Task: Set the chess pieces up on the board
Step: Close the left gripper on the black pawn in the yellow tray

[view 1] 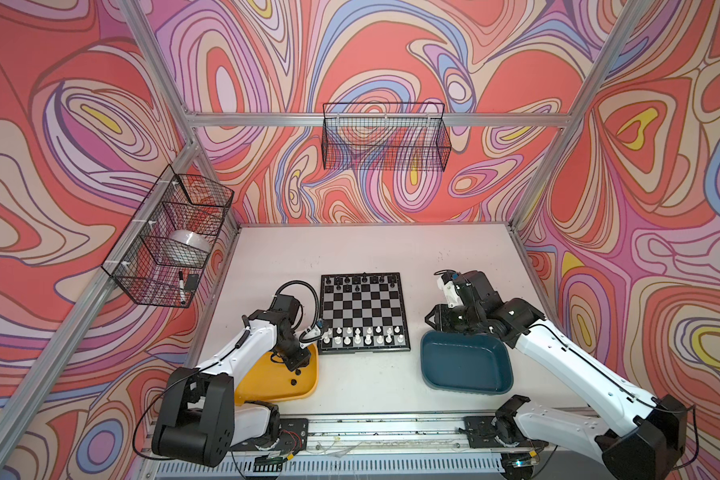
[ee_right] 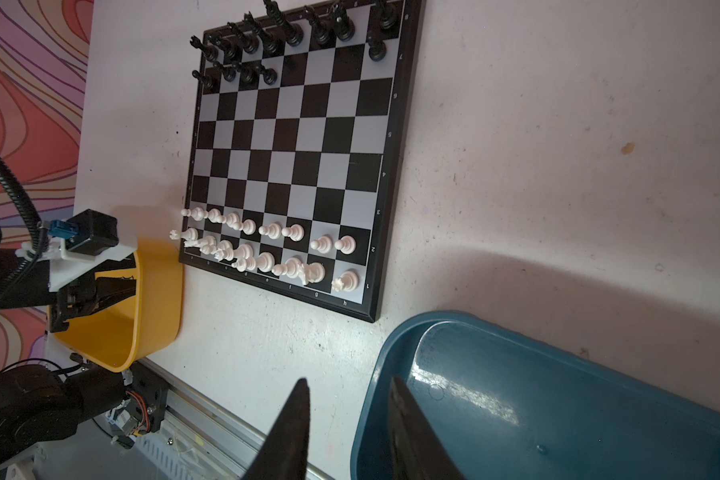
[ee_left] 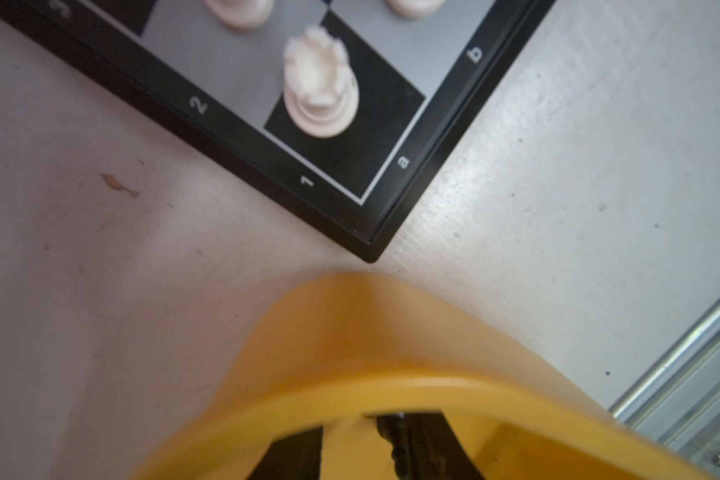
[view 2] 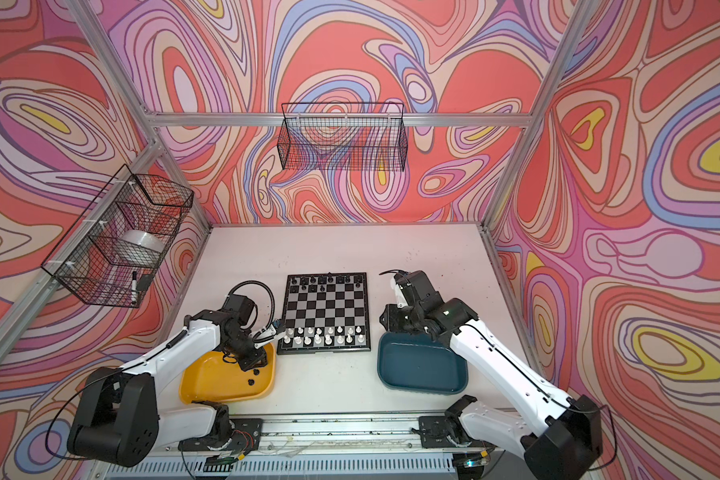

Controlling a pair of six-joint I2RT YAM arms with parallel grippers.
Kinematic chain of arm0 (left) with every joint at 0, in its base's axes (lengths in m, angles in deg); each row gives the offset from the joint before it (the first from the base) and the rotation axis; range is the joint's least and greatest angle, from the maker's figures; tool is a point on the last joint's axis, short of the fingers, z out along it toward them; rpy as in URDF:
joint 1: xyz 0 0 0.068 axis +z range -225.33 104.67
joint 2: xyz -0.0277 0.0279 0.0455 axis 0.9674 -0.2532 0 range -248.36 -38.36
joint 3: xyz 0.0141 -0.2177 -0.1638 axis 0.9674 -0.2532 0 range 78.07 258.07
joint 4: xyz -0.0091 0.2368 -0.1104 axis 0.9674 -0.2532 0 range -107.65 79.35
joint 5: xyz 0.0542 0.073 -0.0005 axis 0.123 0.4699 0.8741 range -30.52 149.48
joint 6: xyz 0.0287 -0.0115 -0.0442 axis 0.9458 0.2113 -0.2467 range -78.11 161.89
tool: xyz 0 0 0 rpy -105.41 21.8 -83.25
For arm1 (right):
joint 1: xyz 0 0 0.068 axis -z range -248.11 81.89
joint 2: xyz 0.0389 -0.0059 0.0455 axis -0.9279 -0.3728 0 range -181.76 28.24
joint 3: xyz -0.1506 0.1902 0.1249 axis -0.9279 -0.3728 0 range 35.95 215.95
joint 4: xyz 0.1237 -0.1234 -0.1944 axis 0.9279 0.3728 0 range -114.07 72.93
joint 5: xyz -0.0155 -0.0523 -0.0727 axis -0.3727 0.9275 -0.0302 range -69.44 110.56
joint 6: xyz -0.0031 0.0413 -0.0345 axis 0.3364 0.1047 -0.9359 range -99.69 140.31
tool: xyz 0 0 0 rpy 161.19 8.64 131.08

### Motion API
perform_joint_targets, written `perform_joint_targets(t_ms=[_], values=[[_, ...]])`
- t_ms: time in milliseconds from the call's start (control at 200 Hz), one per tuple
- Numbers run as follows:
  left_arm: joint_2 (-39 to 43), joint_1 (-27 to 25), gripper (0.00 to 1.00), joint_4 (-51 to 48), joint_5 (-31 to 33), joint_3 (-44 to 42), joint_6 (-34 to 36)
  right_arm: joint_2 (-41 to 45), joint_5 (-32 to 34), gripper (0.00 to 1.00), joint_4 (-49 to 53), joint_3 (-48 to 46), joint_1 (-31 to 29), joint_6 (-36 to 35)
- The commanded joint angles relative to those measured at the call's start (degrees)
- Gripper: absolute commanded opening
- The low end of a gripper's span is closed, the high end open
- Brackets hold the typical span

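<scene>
Closest in the left wrist view, the left pincer [ee_left: 366,440] is reaching down inside the yellow tray [ee_left: 391,382]. Its jaws are standing apart around a black piece [ee_left: 393,444] that is lying against one of them (yellow is showing on the other side, so nothing is clamped yet). The step in hand, as I judge it, is fetching a black man for the far ranks. The board [view 1: 364,311] is lying on the counter [view 1: 371,374] between the two trays. Its white ranks are looking complete at the near edge, while the black ranks are showing gaps. A loose black man [view 1: 294,380] is waiting in the yellow tray too. Next, the jaws need squeezing squarely onto that tiny stem, then lifting straight up. The left arm is bending steeply with its wrist pitched down. The right pincer [ee_right: 348,386] is hovering released and empty by the teal tray [ee_right: 558,415] rim, its arm folded
</scene>
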State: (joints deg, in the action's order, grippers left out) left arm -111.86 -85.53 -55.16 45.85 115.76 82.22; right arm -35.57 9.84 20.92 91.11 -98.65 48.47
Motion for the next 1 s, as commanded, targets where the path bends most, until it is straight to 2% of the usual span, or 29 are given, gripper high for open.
perform_joint_targets(t_ms=[0, 386, 992], values=[[-0.3, -0.4, 0.32, 0.5, 0.1, -0.6, 0.9, 0.9, 0.6, 0.32, 0.5, -0.8, 0.1, 0.2], [-1.0, -1.0, 0.26, 1.2, -0.3, -0.8, 0.5, 1.5, 0.7, 0.32, 0.7, -1.1, 0.1, 0.4], [0.7, -1.2, 0.22, 1.5, 0.7, -1.3, 0.8, 1.6, 0.7, 0.33, 0.7, -1.3, 0.1, 0.5]])
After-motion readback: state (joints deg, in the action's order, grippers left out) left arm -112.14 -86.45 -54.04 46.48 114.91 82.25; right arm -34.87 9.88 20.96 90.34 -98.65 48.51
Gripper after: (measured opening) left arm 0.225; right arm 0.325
